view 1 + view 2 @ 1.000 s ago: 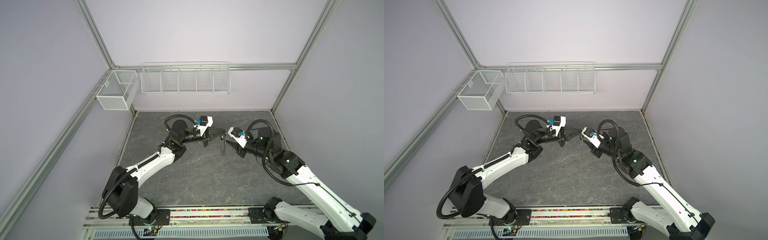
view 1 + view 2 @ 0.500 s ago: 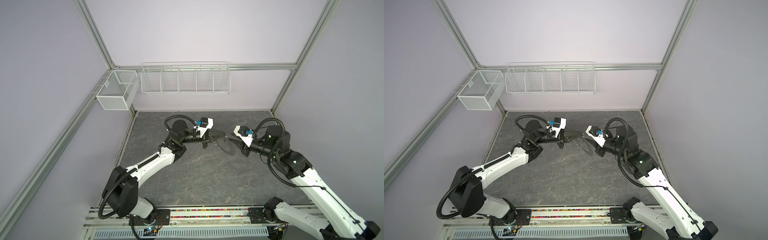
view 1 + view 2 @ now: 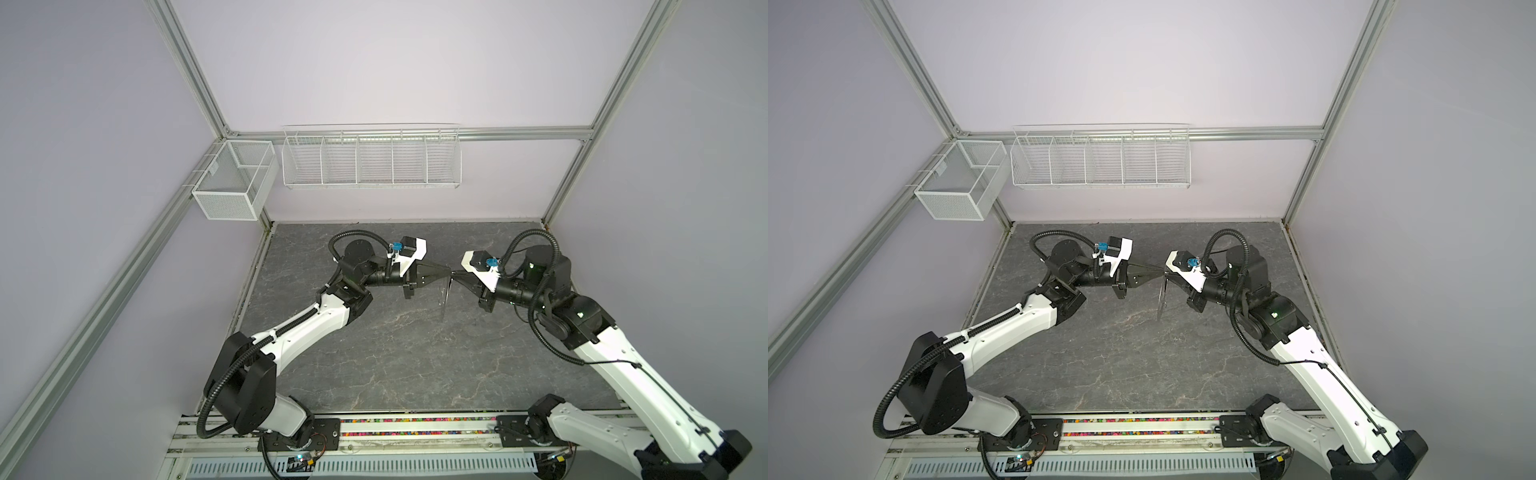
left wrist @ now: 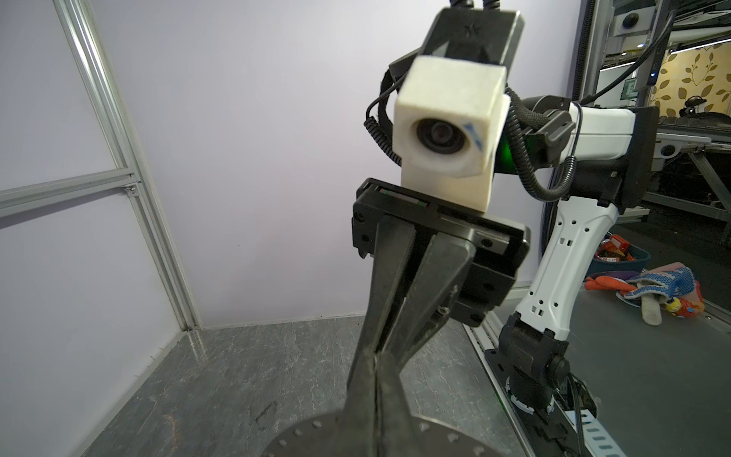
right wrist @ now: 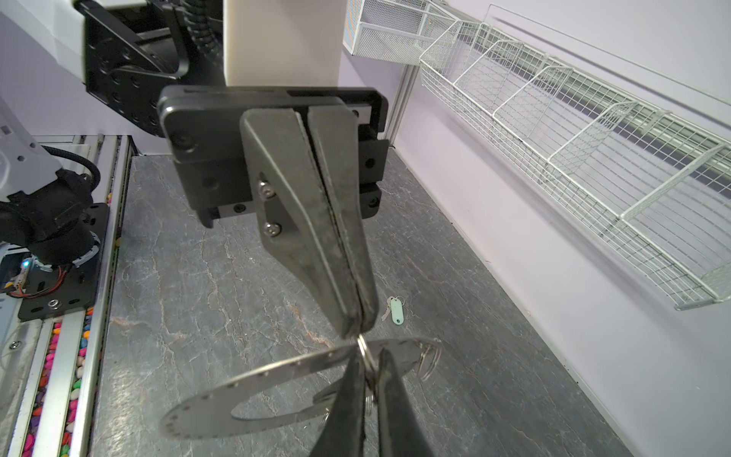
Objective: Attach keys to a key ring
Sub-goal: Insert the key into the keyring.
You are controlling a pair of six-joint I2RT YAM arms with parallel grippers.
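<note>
Pale-tagged key [image 5: 396,311]: right wrist view only.

Grey veined tabletop [image 3: 374,353] — a pale-tagged key [image 5: 395,310], apparently flat, lies on it.

Lilac walls [image 3: 374,62]; grey marbled floor [image 3: 395,353]; white wire baskets [image 3: 370,166] on aluminium frame [image 3: 519,133].

In both top views the flat grey perforated metal key ring [image 3: 446,299] [image 3: 1162,299] shows only edge-on, a thin sliver, its holes and loops too small to tell. The left wrist view's bottom edge crops the key ring [image 4: 312,439], and the left gripper [image 4: 375,358] covers its middle. In the right wrist view the blurred, cropped right gripper [image 5: 368,360] hides part of its rim.
</note>
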